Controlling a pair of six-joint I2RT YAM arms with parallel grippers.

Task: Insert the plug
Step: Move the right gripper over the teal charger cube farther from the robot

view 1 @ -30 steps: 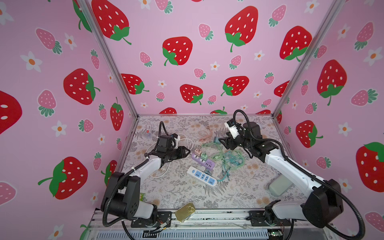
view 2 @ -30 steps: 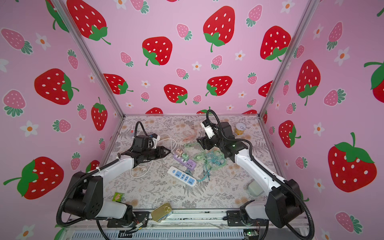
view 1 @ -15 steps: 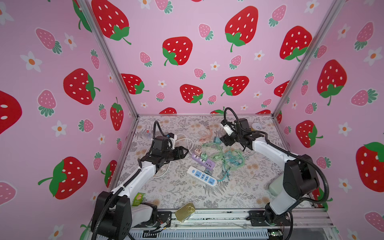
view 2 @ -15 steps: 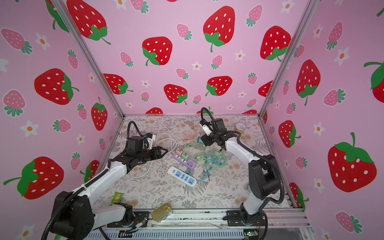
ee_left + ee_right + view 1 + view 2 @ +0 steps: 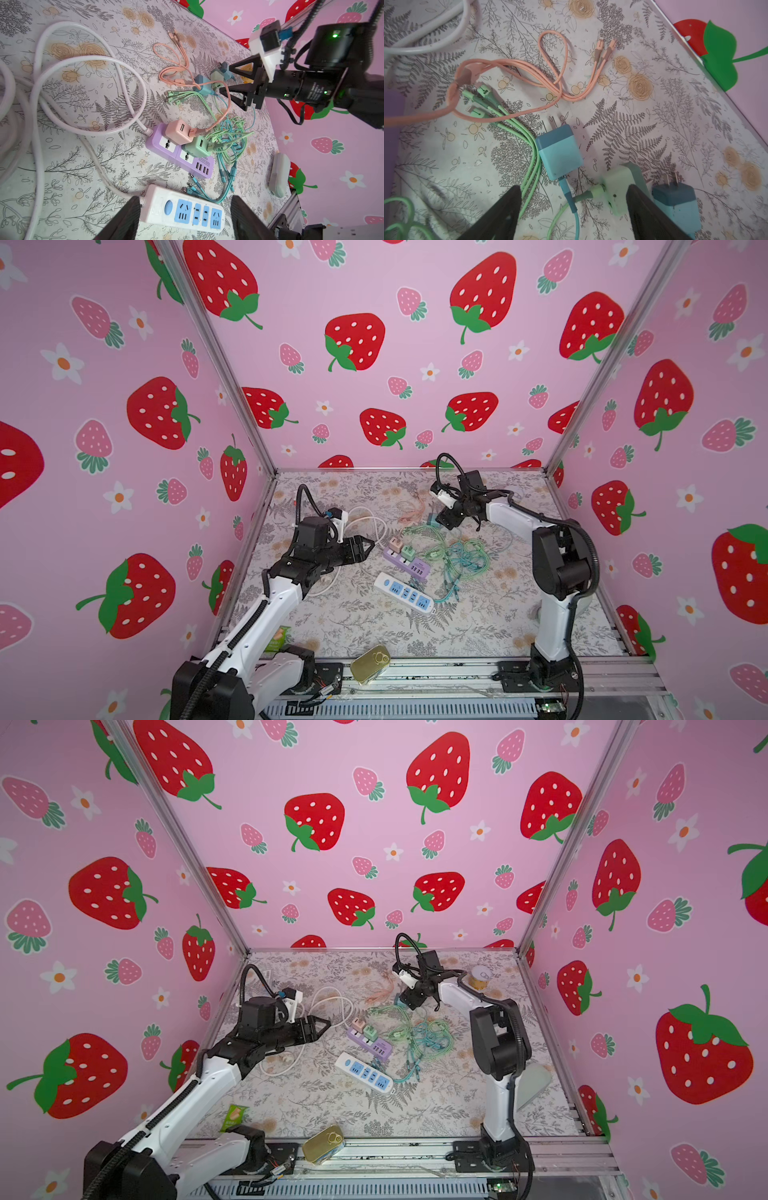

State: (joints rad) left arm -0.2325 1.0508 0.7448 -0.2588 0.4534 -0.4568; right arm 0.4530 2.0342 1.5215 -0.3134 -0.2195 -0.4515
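My right pincer (image 5: 574, 188) gapes empty; the blue plug (image 5: 559, 151) lies just ahead, so I should straddle its sides squarely.

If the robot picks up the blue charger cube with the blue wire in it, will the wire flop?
Probably. The blue charger looks like a stiff block, so it should keep its shape. Its thin blue cable curves loosely, so it would likely dangle and drag.
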